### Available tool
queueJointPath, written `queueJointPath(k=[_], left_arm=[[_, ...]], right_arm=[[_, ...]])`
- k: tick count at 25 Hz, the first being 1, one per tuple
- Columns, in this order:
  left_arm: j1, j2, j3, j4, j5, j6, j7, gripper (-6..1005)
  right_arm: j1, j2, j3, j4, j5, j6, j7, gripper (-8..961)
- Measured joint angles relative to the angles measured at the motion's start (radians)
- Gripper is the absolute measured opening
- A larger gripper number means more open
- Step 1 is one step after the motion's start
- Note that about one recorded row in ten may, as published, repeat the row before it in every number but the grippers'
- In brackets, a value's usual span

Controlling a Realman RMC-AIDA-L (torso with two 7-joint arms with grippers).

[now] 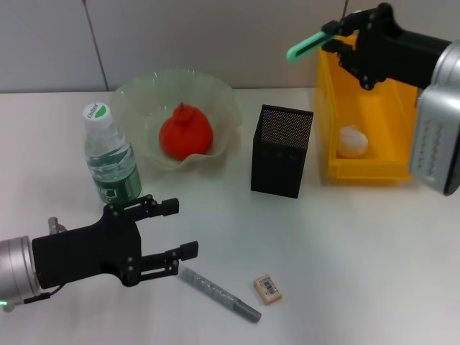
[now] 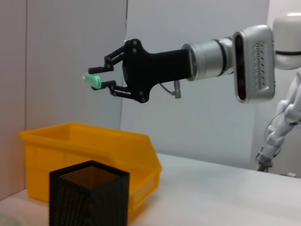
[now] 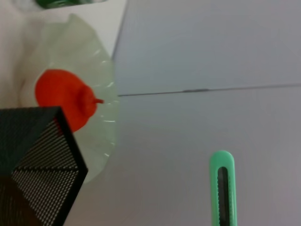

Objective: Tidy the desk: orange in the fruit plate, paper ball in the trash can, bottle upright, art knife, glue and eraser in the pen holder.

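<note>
My right gripper (image 1: pixel 336 36) is raised above the yellow trash can (image 1: pixel 381 108), shut on the green art knife (image 1: pixel 309 44); the knife also shows in the right wrist view (image 3: pixel 222 188) and the left wrist view (image 2: pixel 93 80). The paper ball (image 1: pixel 353 141) lies inside the can. The orange (image 1: pixel 185 133) sits in the clear fruit plate (image 1: pixel 223 100). The bottle (image 1: pixel 109 157) stands upright. The black mesh pen holder (image 1: pixel 282 151) is in the middle. A grey glue stick (image 1: pixel 219 293) and the eraser (image 1: pixel 267 289) lie near the front. My left gripper (image 1: pixel 178 230) is open just left of the glue.
A grey wall rises behind the white table (image 1: pixel 359 244). The trash can stands close to the right of the pen holder (image 2: pixel 89 193), and the plate is close on the holder's left.
</note>
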Motion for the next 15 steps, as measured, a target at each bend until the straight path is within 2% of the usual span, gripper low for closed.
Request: queueJointPath(k=[2, 4, 6, 9, 15], left_arm=[[-0.004, 0.0, 0.0, 0.0, 0.0, -0.012, 0.001, 770], [-0.01, 0.001, 0.001, -0.001, 0.0, -0.045, 0.003, 770], [-0.013, 0.002, 0.0, -0.001, 0.0, -0.062, 0.016, 770], [-0.013, 0.001, -0.002, -0.001, 0.0, -0.068, 0.023, 770], [-0.018, 0.0, -0.008, -0.001, -0.005, -0.082, 0.058, 770]], right_arm=[[0.0, 0.0, -0.017, 0.003, 0.0, 0.018, -0.035, 220], [-0.005, 0.001, -0.103, 0.013, 0.0, 0.121, -0.202, 222], [-0.01, 0.001, -0.143, 0.012, 0.0, 0.162, -0.271, 224], [-0.012, 0.001, -0.158, 0.009, 0.0, 0.179, -0.299, 228], [-0.024, 0.0, -0.247, -0.01, 0.016, 0.29, -0.504, 234]])
